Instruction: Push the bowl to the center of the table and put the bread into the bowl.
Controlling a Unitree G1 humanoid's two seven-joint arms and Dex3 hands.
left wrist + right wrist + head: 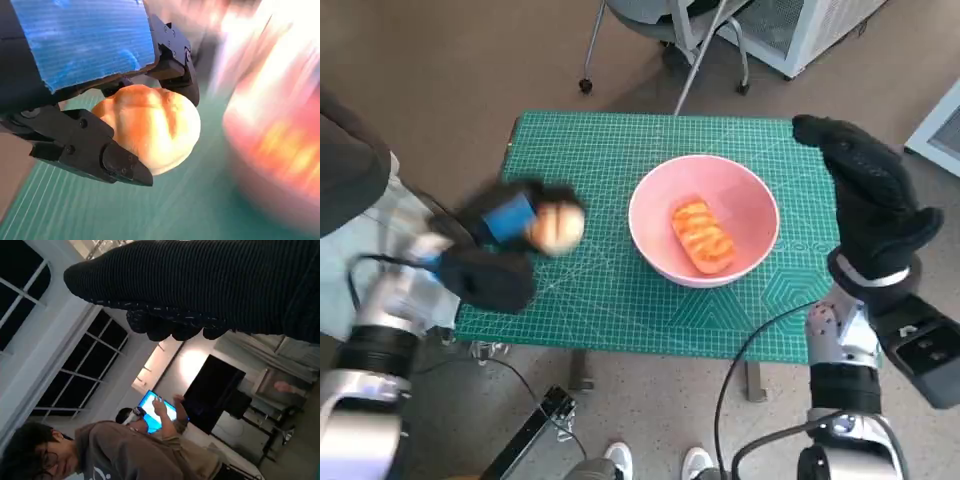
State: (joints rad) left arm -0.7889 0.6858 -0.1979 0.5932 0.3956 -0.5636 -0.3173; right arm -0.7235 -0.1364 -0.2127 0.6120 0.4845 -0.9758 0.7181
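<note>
So the left robot hand (510, 235) has its black fingers (120, 167) clamped round a round golden bread roll (150, 127), over the left part of the green cutting-mat worktop (600, 150). The pink round bowl (704, 219) sits about mid-worktop with a long orange glazed bread (703, 236) inside. The right robot hand (870, 190), gloved, is raised by the worktop's right edge, holding nothing, fingers loosely extended.

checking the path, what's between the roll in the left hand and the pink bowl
Only bare green mat, as the head view shows. The left hand holds the roll apart from the bowl, which already holds one bread.
</note>
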